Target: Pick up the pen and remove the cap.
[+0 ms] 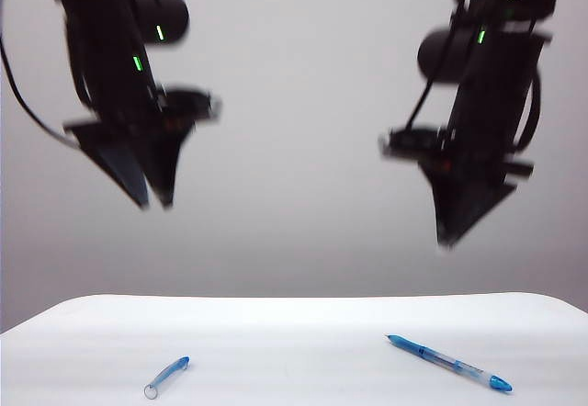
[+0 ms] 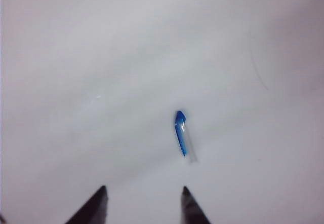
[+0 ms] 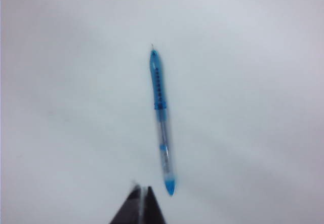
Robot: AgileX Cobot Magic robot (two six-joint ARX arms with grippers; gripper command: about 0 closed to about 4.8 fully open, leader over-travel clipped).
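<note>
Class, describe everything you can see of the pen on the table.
The pen is slim, with a clear plastic barrel, a blue ribbed front section, a bare writing tip and a blue rear end. Uncapped, it lies flat and slanted on the white table, at the right, touching nothing else. The blue cap lies apart, far to its left.
</note>
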